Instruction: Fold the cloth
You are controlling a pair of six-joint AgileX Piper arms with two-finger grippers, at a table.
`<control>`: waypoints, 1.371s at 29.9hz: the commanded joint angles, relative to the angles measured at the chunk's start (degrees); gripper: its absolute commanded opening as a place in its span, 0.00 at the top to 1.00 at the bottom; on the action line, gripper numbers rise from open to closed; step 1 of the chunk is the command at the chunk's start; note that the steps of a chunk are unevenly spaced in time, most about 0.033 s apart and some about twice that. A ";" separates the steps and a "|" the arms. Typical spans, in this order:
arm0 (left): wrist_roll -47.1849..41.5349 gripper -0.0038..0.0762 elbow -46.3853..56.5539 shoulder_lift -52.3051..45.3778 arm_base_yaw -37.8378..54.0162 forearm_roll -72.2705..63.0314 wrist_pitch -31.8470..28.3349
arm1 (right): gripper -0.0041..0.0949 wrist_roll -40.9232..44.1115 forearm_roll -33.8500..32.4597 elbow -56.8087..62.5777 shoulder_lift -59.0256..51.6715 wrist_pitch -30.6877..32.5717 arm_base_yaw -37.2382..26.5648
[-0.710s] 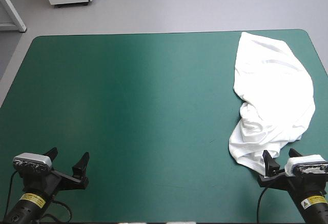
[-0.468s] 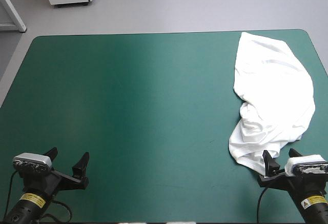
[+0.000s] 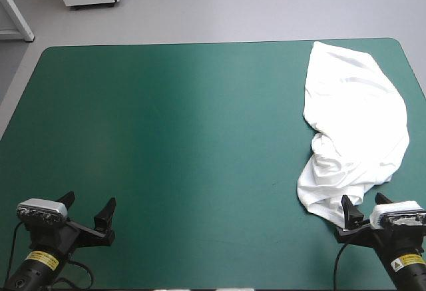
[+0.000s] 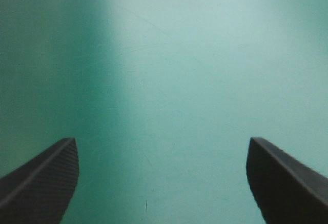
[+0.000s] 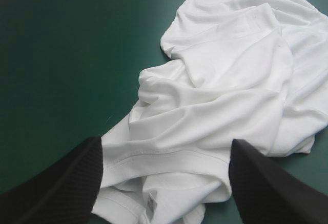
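High view had your T-shirt [image 3: 353, 128] lying as a crumpled white heap on the teal-green cover [image 3: 173, 124], starting right at your right gripper [image 3: 363, 203] and stretching away ahead of it toward the table's far edge. Those jaws stood wide apart. In the right wrist view you had the nearest folds and a stitched hem sitting between the black fingers [image 5: 61, 183] and just ahead of them, the cloth loose on the cover, with the bulk of the heap farther ahead. Your left gripper [image 3: 88, 202] sat well apart from the shirt, jaws spread wide too, and you saw bare cover between and ahead of them
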 commanded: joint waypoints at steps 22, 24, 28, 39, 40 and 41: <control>0.30 0.16 -28.10 17.41 -0.01 -0.59 13.67 | 0.28 12.70 -8.19 -38.60 44.49 12.64 0.25; 0.30 0.16 -30.93 17.89 -0.01 -0.69 13.83 | 0.28 14.14 -9.01 -40.52 50.21 11.69 0.25; 1.44 0.16 -34.06 17.89 -0.01 -0.69 12.64 | 0.28 19.63 -13.97 -44.61 60.35 9.18 0.25; 2.56 0.16 -34.73 17.89 -0.01 -6.12 12.54 | 0.28 30.73 -21.83 -56.99 82.57 8.82 0.14; 2.84 0.16 -34.73 17.89 -0.01 -6.46 12.26 | 0.28 30.89 -21.78 -57.81 83.93 9.37 0.14; 3.06 0.16 -34.73 17.89 -0.01 -6.95 12.12 | 0.28 30.89 -21.33 -58.79 85.60 9.97 0.14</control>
